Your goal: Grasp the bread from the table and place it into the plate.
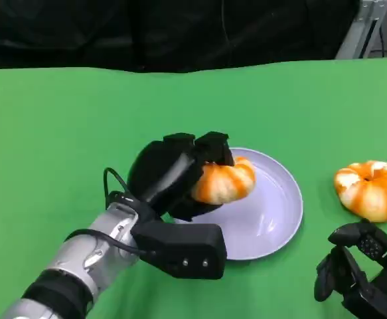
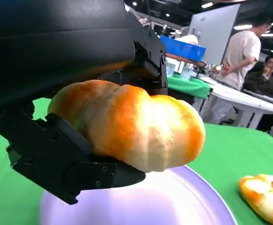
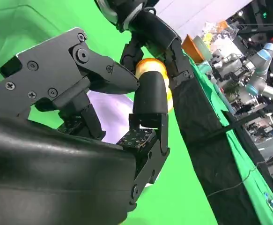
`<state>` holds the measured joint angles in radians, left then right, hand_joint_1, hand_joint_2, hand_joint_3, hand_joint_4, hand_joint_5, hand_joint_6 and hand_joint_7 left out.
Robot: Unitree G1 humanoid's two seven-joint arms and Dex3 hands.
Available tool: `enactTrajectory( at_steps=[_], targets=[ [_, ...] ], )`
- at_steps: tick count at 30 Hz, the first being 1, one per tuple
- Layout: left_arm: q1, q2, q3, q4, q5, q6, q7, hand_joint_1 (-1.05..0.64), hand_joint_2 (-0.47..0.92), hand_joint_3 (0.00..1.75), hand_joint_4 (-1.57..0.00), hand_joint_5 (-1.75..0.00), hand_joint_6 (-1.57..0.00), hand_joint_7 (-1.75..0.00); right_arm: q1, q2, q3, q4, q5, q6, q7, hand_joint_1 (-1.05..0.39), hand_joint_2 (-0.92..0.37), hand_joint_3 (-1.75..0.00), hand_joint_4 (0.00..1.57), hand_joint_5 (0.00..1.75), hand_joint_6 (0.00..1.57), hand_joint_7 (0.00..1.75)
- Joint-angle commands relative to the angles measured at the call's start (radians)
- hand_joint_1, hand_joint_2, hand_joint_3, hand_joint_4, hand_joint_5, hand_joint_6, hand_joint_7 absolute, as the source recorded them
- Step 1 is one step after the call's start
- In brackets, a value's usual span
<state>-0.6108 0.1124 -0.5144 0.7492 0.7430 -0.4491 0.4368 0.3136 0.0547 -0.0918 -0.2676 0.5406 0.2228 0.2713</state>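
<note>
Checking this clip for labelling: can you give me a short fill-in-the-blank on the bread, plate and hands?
1. The left hand holds a bread roll above the ____.
2. A second bread roll lies on the ____ table.
3. The plate is pale ____.
4. The right hand holds ____.

Missing words: plate; green; purple; nothing
</note>
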Motion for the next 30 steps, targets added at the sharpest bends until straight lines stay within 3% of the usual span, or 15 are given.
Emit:
enactTrajectory(
  at_steps=[1, 13, 14, 15, 16, 17, 20, 21, 23, 30],
  targets=[
    [-0.023, -0.004, -0.021, 0.042, 0.016, -0.016, 0.011, -0.04, 0.72, 0.65, -0.68, -1.75, -0.62, -1.75, 0.007, 0.014, 0.014, -0.027, -0.012, -0.004, -0.028, -0.15, -0.61, -0.98, 0.84, 1.74, 0.81, 1.42],
    [-0.063, -0.019, -0.043, 0.094, 0.014, -0.023, -0.020, -0.06, 0.83, 0.46, -0.66, -1.75, -0.60, -1.73, 0.002, 0.030, 0.027, -0.019, -0.011, -0.005, -0.040, -0.14, -0.57, -1.05, 0.86, 1.74, 0.83, 1.42],
    [-0.065, -0.014, -0.043, 0.090, 0.011, -0.021, -0.047, -0.20, 0.88, 0.32, -0.68, -1.13, -0.71, -1.05, 0.000, 0.031, 0.026, -0.017, -0.011, -0.004, -0.040, -0.15, -0.56, -1.06, 0.86, 1.74, 0.83, 1.42],
    [-0.066, -0.006, -0.045, 0.081, 0.010, -0.013, -0.081, -0.25, 0.90, 0.27, -0.76, -0.80, -0.85, -0.62, -0.001, 0.030, 0.026, -0.014, -0.010, -0.007, -0.035, -0.15, -0.56, -1.07, 0.86, 1.74, 0.83, 1.42],
    [-0.066, -0.001, -0.046, 0.073, 0.009, -0.007, -0.105, -0.43, 0.91, 0.26, -0.67, -0.49, -0.82, -0.32, -0.002, 0.030, 0.025, -0.011, -0.009, -0.010, -0.031, -0.15, -0.56, -1.08, 0.86, 1.75, 0.83, 1.42],
    [-0.064, 0.001, -0.045, 0.067, 0.010, -0.003, -0.117, -0.55, 0.92, 0.26, -0.61, -0.29, -0.80, -0.13, -0.003, 0.029, 0.025, -0.010, -0.008, -0.012, -0.028, -0.15, -0.56, -1.08, 0.85, 1.75, 0.82, 1.43],
    [-0.062, 0.013, -0.054, 0.046, 0.024, 0.023, -0.169, -0.62, 0.92, 0.26, -0.59, -0.16, -0.79, -0.02, -0.002, 0.031, 0.024, -0.010, -0.009, -0.014, -0.030, -0.15, -0.56, -1.09, 0.85, 1.75, 0.82, 1.43],
    [-0.061, 0.022, -0.064, 0.034, 0.036, 0.043, -0.201, -0.85, 0.92, 0.40, -0.28, -0.07, -0.52, -0.01, -0.001, 0.031, 0.024, -0.010, -0.009, -0.015, -0.030, -0.15, -0.54, -1.09, 0.86, 1.75, 0.82, 1.43],
    [-0.053, 0.039, -0.079, 0.000, 0.056, 0.083, -0.262, -1.00, 0.92, 0.51, -0.06, -0.01, -0.31, 0.00, 0.001, 0.029, 0.023, -0.010, -0.009, -0.017, -0.026, -0.16, -0.55, -1.08, 0.85, 1.75, 0.82, 1.43],
    [-0.023, 0.061, -0.084, -0.063, 0.047, 0.125, -0.330, -1.04, 0.92, 0.55, 0.00, 0.00, -0.20, 0.00, 0.002, 0.024, 0.021, -0.012, -0.008, -0.017, -0.021, -0.16, -0.56, -1.07, 0.85, 1.75, 0.81, 1.44]
  ],
)
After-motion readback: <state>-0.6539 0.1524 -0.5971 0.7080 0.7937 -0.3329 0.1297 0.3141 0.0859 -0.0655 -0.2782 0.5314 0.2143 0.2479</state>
